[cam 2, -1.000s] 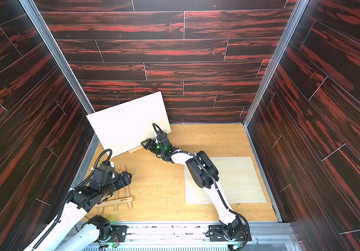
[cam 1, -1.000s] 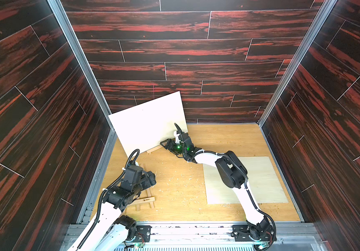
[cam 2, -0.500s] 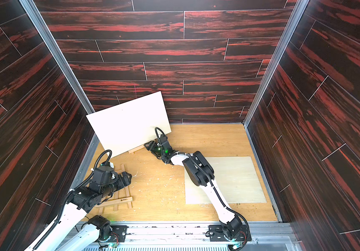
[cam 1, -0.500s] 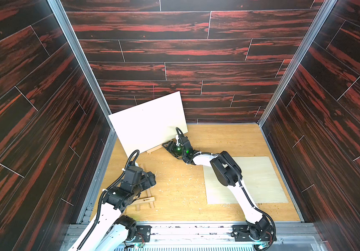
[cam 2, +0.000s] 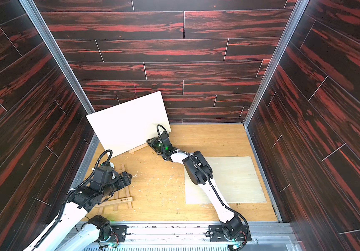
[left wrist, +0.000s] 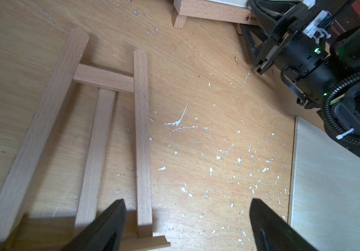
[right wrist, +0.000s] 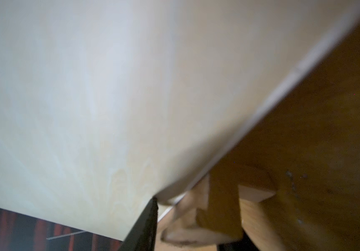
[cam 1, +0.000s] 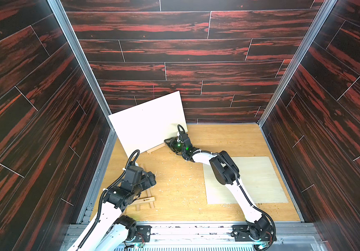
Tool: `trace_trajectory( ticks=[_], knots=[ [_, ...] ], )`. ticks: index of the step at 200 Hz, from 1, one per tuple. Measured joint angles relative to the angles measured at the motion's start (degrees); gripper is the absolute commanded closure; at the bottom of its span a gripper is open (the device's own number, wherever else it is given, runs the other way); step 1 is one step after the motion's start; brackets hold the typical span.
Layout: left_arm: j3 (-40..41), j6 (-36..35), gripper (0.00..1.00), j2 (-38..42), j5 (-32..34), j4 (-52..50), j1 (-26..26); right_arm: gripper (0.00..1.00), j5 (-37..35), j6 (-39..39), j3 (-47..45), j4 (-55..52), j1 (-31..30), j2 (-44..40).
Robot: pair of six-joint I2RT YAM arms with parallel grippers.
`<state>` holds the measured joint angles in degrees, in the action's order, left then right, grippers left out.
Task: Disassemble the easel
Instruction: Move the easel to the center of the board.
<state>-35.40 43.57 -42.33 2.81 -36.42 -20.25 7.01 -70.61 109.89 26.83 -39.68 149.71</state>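
Observation:
A white canvas (cam 1: 148,126) (cam 2: 129,123) leans at the back left on a wooden easel, whose ledge (cam 1: 156,148) (cam 2: 137,148) shows under its lower edge. My right gripper (cam 1: 170,142) (cam 2: 152,142) (left wrist: 245,15) sits low at the canvas's lower right corner, its jaws closing round the end of the ledge. In the right wrist view the right gripper (right wrist: 196,217) has a black finger (right wrist: 144,226) on each side of the wood (right wrist: 222,195). Another wooden easel frame (cam 1: 145,201) (cam 2: 120,200) (left wrist: 141,130) lies flat at the front left. My left gripper (cam 1: 153,180) (cam 2: 130,176) (left wrist: 186,201) hovers open above it, holding nothing.
A pale plywood sheet (cam 1: 244,180) (cam 2: 224,180) (left wrist: 331,184) lies flat on the floor at the right, under the right arm's elbow. White flecks dot the wooden floor. Dark red panelled walls close in on three sides, close behind the canvas.
The right gripper's jaws are closing in at the canvas's lower right corner, and its arm has folded a little more. The left arm has not moved.

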Motion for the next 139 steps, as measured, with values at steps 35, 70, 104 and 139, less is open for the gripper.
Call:
trace_trajectory(
  ticks=[35,70,104,139],
  knots=[
    [0.0,0.4,0.07,0.0,0.0,0.0,0.0,0.8,-0.7,-5.4,0.0,2.5,0.2,0.0],
    [0.0,0.4,0.07,0.0,0.0,0.0,0.1,0.84,-1.6,-6.8,-4.0,7.0,0.3,-0.3],
    [0.0,0.4,0.07,0.0,0.1,0.0,0.1,0.87,-3.0,-9.2,-13.7,13.5,0.6,-4.3],
    [0.0,0.4,0.07,-0.2,0.2,0.0,0.1,0.87,-4.2,-10.7,-26.3,19.3,1.3,-10.6]
  ],
)
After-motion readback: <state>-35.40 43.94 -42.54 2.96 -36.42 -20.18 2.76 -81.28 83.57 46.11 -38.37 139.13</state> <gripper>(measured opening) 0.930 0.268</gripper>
